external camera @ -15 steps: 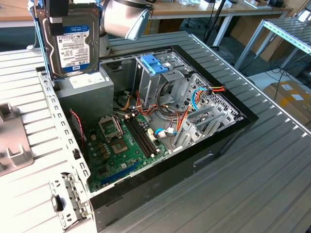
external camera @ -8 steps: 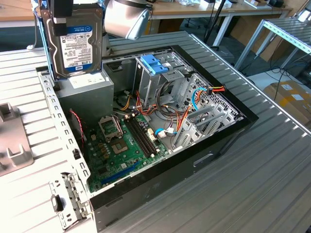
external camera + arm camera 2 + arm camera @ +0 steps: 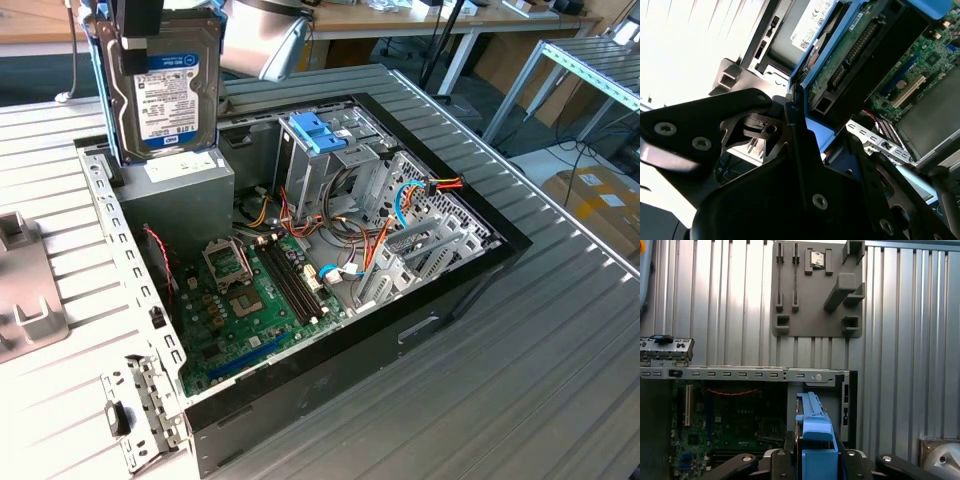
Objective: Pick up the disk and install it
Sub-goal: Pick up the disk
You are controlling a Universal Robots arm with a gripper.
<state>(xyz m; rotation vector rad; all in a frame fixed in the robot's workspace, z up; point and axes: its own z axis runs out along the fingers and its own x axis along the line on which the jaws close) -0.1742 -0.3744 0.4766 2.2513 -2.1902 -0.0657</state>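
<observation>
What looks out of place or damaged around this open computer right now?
Nothing looks damaged or spilled. The only thing out of place is the disk, clamped upright on edge in the jaws of the gripper over the computer case, not seated in the drive cage with blue handles.

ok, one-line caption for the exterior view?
The hand holds the disk upright, label out, over the grey power supply in the open computer case.

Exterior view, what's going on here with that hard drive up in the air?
The arm's pincer grips the disk and holds it on edge in the air, above the grey power supply box of the open computer case. The disk is not yet installed. The drive cage with light-blue handles sits apart from it inside the case.
</observation>
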